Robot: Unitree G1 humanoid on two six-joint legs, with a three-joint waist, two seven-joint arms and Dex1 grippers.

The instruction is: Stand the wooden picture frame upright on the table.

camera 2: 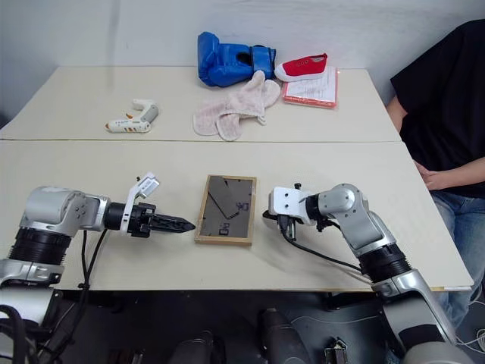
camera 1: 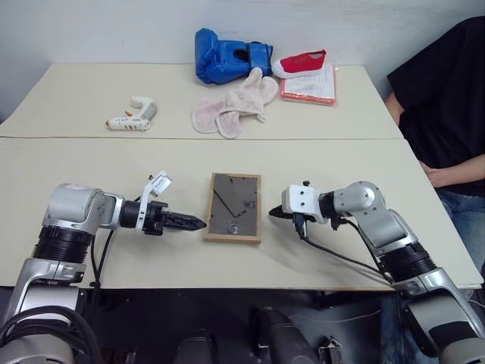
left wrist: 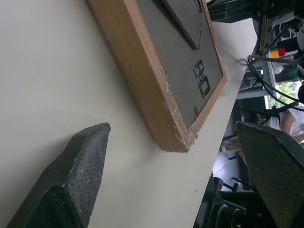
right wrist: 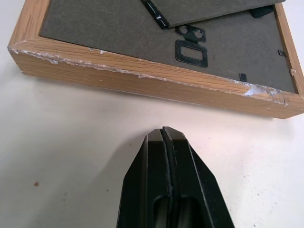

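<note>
Nearest the lens, on either side of the job: left gripper [camera 1: 193, 222] with fingers spread wide and empty, tip just beside the left edge of the wooden picture frame [camera 1: 233, 206]; right gripper [camera 1: 273, 214] clenched on nothing, tip just short of the right edge. Touching the wood on neither side.

Between them, lying flat and back-up on the table [camera 1: 114, 167], near its front edge and short of the seam: dark backing, hanger clip and easel stand uppermost, picture side down. Hard to tell from these angles whether that stand sits flush or slightly raised.

Not yet upright, not yet gripped. Risks from here, as a judgement:
- Could skid toward the front edge and drop off if shoved by the closed right tip instead of being pinched.
- Could slip out of a one-sided hold on the thin, chipped wooden border while being tilted.
- Likely to fall forward onto the picture, or flat again, if stood up with the stand left folded.

Farther back, beyond the seam and well apart from the work: white glue gun [camera 1: 130, 117], pink cloth mitt [camera 1: 231, 110], pink-edged pad [camera 1: 311, 87], red shoe [camera 1: 299, 62], blue boxing glove [camera 1: 223, 57]. At the far right, a person in black [camera 1: 447, 98] beside the table.
</note>
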